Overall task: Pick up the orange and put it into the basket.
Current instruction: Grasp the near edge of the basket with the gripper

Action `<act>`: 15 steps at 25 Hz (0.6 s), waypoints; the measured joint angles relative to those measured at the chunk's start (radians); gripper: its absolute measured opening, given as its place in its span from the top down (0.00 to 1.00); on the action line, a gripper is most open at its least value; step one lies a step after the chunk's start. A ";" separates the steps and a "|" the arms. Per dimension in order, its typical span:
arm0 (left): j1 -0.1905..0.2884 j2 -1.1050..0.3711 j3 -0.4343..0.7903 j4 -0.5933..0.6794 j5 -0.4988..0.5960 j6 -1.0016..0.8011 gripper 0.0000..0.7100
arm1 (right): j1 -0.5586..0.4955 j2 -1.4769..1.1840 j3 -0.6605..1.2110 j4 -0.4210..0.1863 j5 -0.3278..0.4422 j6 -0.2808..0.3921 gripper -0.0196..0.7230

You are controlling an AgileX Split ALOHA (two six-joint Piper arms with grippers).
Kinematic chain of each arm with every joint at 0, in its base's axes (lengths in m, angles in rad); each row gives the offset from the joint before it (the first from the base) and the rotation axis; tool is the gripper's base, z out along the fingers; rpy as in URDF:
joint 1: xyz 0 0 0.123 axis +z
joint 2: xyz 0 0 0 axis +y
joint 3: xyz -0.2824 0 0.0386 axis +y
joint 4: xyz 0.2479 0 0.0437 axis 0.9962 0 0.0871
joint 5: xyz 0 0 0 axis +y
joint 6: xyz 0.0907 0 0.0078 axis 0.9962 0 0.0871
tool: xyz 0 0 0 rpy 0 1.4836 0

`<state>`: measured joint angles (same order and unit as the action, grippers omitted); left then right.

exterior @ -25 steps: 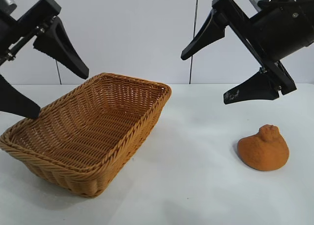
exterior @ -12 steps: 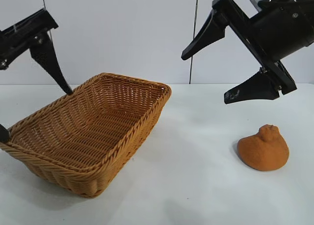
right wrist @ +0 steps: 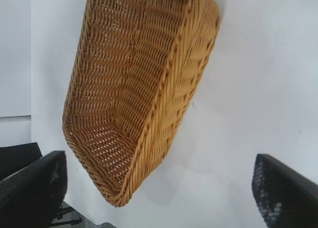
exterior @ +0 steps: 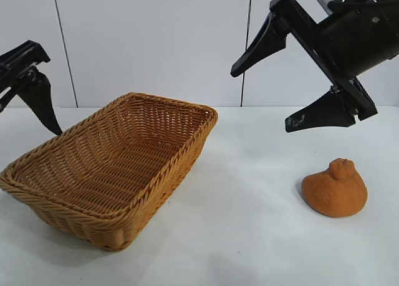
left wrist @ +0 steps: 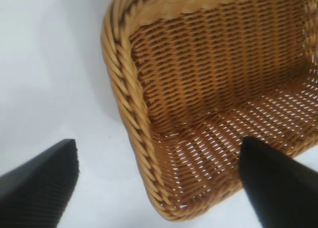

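The orange [exterior: 335, 189], dull orange-brown with a knob on top, lies on the white table at the right; it is out of both wrist views. The tan wicker basket [exterior: 187, 150] stands empty at the left and also shows in the left wrist view [left wrist: 124, 79] and the right wrist view [right wrist: 149, 114]. My right gripper [exterior: 260, 99] hangs open and empty, high above the table, up and to the left of the orange; its jaws are wide apart in its wrist view [right wrist: 159, 161]. My left gripper [exterior: 22, 121] is open and empty at the left edge, over the basket's near-left corner [left wrist: 158, 146].
The white table [exterior: 249, 236] lies bare between the basket and the orange. A white panelled wall [exterior: 156, 43] stands behind. In the right wrist view the table's edge and a dark stand [right wrist: 20, 158] show at the left, beside the basket.
My left gripper has swung left and lower, from above the basket's left side to the picture's left edge. The right gripper, the orange and the basket have not moved.
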<state>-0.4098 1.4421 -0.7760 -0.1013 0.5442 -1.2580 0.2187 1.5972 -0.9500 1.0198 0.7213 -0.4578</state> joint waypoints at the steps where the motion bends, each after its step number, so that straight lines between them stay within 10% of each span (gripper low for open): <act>1: -0.001 0.018 0.000 -0.001 -0.006 0.000 0.14 | 0.000 0.000 0.000 0.000 0.000 0.000 0.04; 15: -0.001 0.315 0.001 -0.063 -0.191 0.000 0.14 | 0.000 0.000 0.000 -0.002 0.000 0.001 0.04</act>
<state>-0.4110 1.7574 -0.7754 -0.1646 0.3527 -1.2583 0.2187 1.5972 -0.9500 1.0175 0.7211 -0.4567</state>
